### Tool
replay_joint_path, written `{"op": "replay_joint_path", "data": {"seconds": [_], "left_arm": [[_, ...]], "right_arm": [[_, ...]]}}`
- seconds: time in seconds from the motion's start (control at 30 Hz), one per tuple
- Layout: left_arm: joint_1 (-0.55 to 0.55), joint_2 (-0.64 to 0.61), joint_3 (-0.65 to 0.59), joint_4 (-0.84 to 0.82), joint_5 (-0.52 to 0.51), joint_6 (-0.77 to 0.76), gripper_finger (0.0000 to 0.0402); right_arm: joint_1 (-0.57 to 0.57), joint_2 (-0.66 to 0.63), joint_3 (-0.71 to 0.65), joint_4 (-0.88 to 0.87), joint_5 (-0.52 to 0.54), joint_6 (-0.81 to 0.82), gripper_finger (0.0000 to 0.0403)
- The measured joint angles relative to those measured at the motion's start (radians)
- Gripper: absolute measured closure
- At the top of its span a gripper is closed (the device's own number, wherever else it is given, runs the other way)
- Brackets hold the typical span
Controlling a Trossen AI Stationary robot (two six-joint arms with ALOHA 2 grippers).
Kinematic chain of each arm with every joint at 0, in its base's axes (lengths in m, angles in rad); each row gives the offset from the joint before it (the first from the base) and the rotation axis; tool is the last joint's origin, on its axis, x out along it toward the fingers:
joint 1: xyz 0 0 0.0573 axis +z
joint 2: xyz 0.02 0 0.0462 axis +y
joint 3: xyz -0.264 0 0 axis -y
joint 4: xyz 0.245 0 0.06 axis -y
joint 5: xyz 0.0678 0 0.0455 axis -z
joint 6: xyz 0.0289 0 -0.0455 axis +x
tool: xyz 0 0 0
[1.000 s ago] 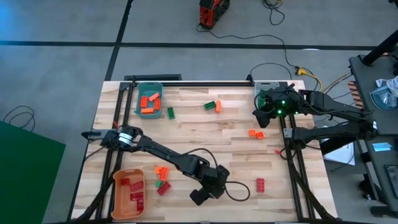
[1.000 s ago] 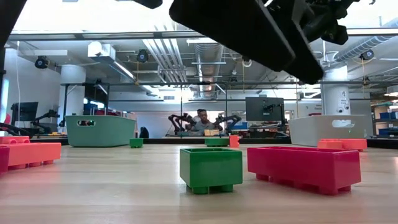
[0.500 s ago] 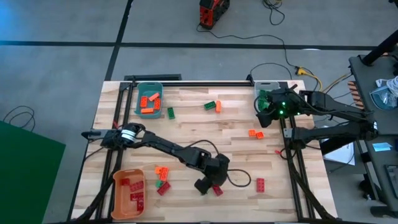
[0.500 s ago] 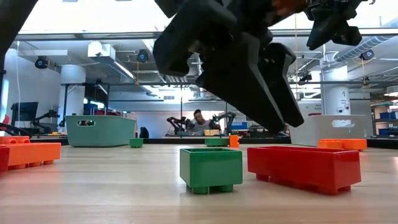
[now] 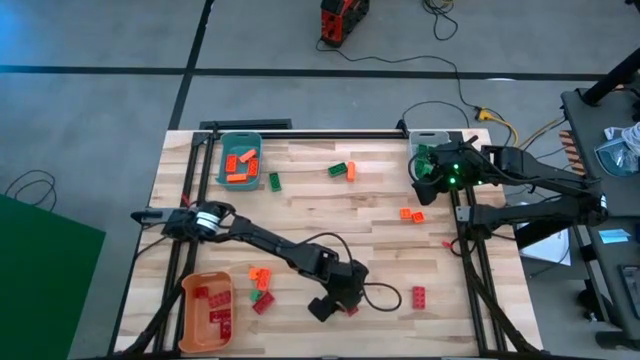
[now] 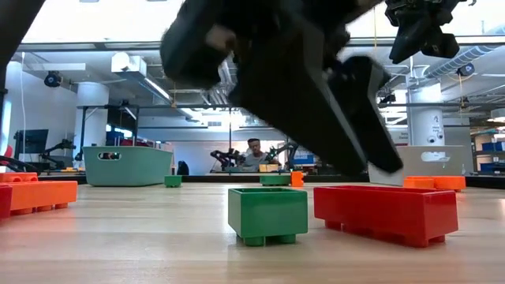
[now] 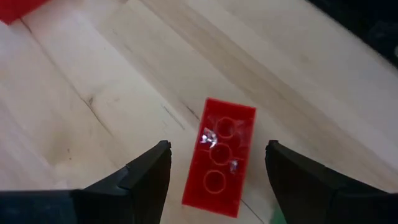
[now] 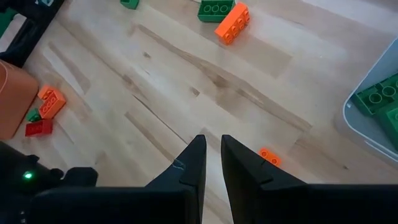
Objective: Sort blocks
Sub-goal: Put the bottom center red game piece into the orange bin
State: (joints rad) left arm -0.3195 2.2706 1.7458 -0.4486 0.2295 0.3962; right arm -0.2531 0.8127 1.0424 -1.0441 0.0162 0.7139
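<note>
Red brick [image 7: 219,158] lies flat on the surface between the spread fingers of the left gripper [image 7: 217,171], not yet gripped. Just beyond it: a small cluster of orange, green and red bricks [image 5: 260,288] beside the orange bin [image 5: 186,290], which holds red ones. Farther off, the teal bin [image 5: 222,140] holds orange. Right gripper [image 8: 212,158], nearly closed and empty, waits beside the grey bin [image 8: 357,121] with green. Several loose bricks remain; roughly half sorted.
</note>
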Motion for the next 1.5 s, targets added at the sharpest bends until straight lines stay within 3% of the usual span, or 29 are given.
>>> {"op": "replay_joint_path", "data": {"seconds": [0.73, 0.97, 1.23, 1.33, 1.5], "left_arm": [[0.006, 0.047, -0.003, 0.049, 0.055, -0.015, 0.0169], [0.015, 0.092, 0.013, 0.064, 0.118, -0.02, 0.017], [0.017, 0.092, 0.014, 0.061, 0.101, -0.013, 0.0172], [0.018, 0.091, 0.014, 0.062, 0.097, -0.012, 0.0198], [0.022, 0.089, 0.014, 0.061, 0.095, -0.013, 0.0289]], "right_arm": [[0.0, 0.0, -0.001, 0.001, -0.001, -0.007, 0.0362], [0.0, 0.002, -0.001, 0.001, -0.001, -0.007, 0.0362], [0.0, 0.002, -0.002, 0.001, -0.001, -0.012, 0.0362], [0.0, 0.002, -0.003, 0.001, -0.001, -0.018, 0.0362], [0.0, 0.002, -0.003, 0.001, -0.001, -0.019, 0.0362]]}}
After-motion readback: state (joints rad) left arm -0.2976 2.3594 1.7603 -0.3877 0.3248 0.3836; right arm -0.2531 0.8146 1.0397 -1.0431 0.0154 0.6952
